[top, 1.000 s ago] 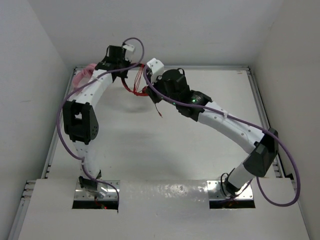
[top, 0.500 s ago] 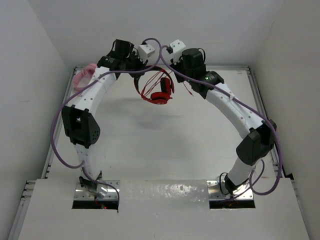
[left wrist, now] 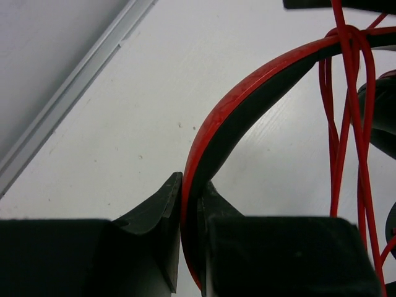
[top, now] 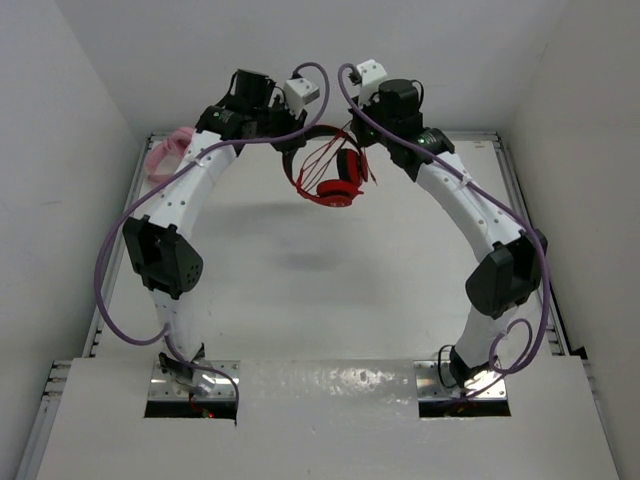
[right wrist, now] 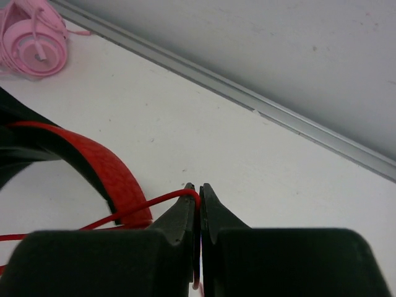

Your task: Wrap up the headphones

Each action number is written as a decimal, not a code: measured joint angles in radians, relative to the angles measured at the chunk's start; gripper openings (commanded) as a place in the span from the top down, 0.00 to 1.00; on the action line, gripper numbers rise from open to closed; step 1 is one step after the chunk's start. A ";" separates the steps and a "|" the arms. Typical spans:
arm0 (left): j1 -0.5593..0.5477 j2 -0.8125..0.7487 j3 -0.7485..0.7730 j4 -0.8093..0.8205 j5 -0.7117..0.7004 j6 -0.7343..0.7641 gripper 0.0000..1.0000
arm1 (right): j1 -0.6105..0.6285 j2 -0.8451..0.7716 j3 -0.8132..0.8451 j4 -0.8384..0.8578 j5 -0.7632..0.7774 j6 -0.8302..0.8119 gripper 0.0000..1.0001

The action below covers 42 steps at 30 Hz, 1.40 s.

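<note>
The red headphones (top: 335, 172) hang in the air above the back of the table, between my two grippers. My left gripper (left wrist: 190, 193) is shut on the black-lined red headband (left wrist: 247, 96), which arcs up and to the right from the jaws. Loops of thin red cord (left wrist: 346, 117) cross the band at the upper right. My right gripper (right wrist: 198, 192) is shut on the red cord (right wrist: 154, 203), which runs left from the jaws past the headband (right wrist: 105, 170). In the top view the left gripper (top: 292, 140) is left of the headphones and the right gripper (top: 358, 140) is right of them.
Pale pink headphones (top: 165, 152) lie at the table's back left corner and show in the right wrist view (right wrist: 32, 38). A metal rail (top: 420, 134) edges the back of the table, with white walls behind and on both sides.
The left gripper has risen with the headphones, which were already off the table. The right gripper moved further right and toward the back wall, drawing the cord along.
</note>
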 measured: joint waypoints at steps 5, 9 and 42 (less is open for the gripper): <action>0.008 0.000 0.057 -0.023 0.010 -0.068 1.00 | -0.050 -0.015 -0.109 0.092 -0.085 0.056 0.86; 0.009 0.000 0.069 -0.061 0.069 -0.107 1.00 | -0.091 -0.048 -0.240 0.185 -0.135 0.078 0.74; 0.032 0.006 0.111 -0.019 -0.097 -0.424 1.00 | 0.016 -0.512 -0.853 0.575 -0.151 0.260 1.00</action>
